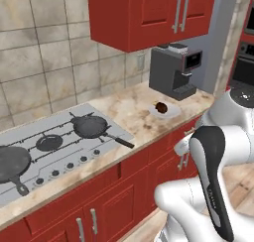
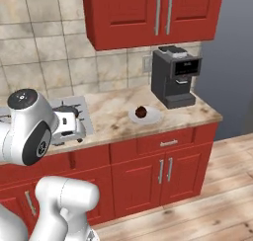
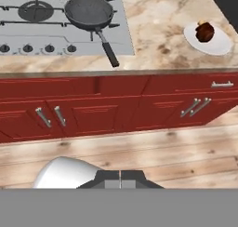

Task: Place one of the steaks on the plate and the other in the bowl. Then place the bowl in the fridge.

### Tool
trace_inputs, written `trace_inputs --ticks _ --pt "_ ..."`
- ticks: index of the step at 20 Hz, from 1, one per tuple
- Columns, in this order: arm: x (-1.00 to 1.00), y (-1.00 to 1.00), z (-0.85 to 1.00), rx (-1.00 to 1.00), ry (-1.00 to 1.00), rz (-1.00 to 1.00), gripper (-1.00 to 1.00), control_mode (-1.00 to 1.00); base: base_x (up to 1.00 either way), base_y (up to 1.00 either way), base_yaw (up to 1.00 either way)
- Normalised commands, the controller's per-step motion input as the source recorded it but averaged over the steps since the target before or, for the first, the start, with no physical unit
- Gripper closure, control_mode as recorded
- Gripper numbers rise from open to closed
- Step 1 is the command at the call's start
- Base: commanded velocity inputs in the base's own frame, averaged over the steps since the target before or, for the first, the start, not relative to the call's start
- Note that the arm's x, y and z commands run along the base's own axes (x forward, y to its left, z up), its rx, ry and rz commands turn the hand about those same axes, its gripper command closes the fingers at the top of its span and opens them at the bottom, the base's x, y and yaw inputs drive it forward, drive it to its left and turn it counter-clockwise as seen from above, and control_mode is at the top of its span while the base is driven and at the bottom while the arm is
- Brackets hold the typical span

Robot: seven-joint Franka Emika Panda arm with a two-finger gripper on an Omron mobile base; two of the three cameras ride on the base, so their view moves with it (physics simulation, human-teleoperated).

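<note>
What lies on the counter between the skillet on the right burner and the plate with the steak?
Nothing: between the skillet and the plate holding the steak runs bare marble counter, past the cooktop edge. The hand view shows it best.

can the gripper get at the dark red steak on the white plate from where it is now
Probably yes: the dark red steak lies uncovered on the round white plate, with open counter before it. The shut gripper hangs over the floor, well short, and must open.

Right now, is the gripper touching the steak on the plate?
Apart. The hand view shows the shut gripper over the floor, far from the steak on the plate.
</note>
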Motion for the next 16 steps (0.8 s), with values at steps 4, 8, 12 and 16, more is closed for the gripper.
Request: trace_inputs --ticks 4,8,12,16 --pt "0.0 0.0 0.0 0.0 0.0 0.0 1.0 1.0 -0.1 0.79 0.16" --pt "0.0 0.0 0.0 0.0 0.0 0.0 1.0 1.0 -0.01 0.76 0.2" --pt "0.0 0.0 0.0 0.0 0.0 0.0 1.0 1.0 0.0 0.74 0.25" --pt "0.0 0.0 0.0 0.0 0.0 0.0 1.0 1.0 0.0 0.78 0.26"
